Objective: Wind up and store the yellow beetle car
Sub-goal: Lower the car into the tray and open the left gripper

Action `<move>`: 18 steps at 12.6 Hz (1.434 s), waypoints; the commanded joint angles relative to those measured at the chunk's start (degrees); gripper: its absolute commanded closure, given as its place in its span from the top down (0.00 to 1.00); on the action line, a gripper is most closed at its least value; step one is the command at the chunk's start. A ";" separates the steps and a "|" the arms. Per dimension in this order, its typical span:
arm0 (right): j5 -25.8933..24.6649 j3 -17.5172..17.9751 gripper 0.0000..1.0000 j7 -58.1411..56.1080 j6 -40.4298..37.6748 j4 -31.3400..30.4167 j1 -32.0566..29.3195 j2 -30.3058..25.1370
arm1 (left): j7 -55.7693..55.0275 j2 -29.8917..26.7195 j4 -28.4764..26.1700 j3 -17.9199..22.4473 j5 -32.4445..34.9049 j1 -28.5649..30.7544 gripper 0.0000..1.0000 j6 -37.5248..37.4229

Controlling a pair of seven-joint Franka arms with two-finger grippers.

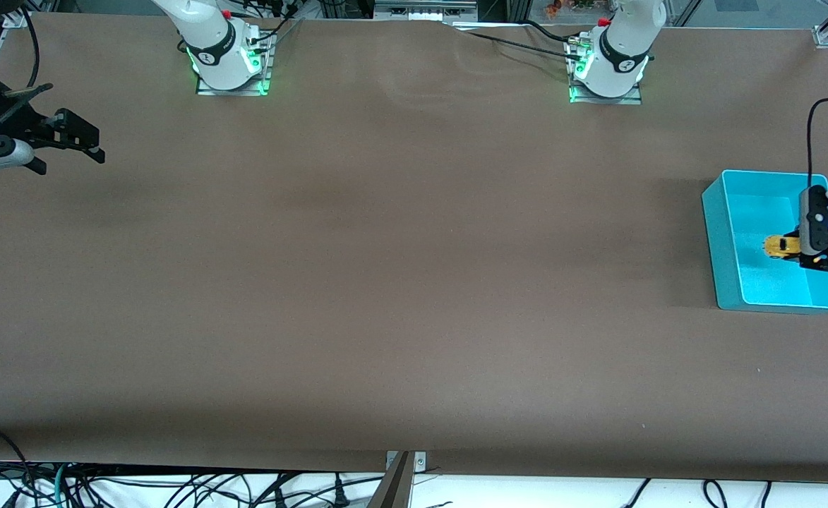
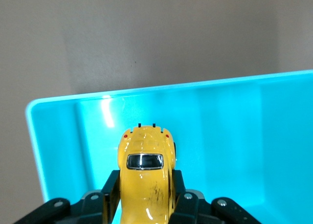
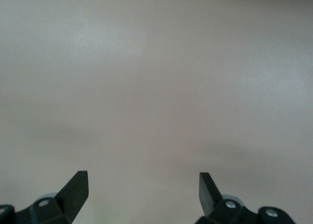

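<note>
While over teal bin (image 1: pixel 721 240), left end effector (image 1: pixel 800 247) pinches yellow beetle car (image 2: pixel 145 177) | right end effector (image 3: pixel 143 187) spread, waiting

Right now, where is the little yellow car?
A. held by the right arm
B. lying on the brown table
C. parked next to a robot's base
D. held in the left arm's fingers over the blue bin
D: the car sits clamped between the left gripper fingers, over the inside of the bin; the right gripper is open with nothing in it.
</note>
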 commanded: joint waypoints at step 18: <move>-0.49 0.20 1.00 -0.07 -0.90 0.98 0.42 0.36 | 1.33 -0.59 -8.14 -1.03 -1.10 3.07 1.00 8.43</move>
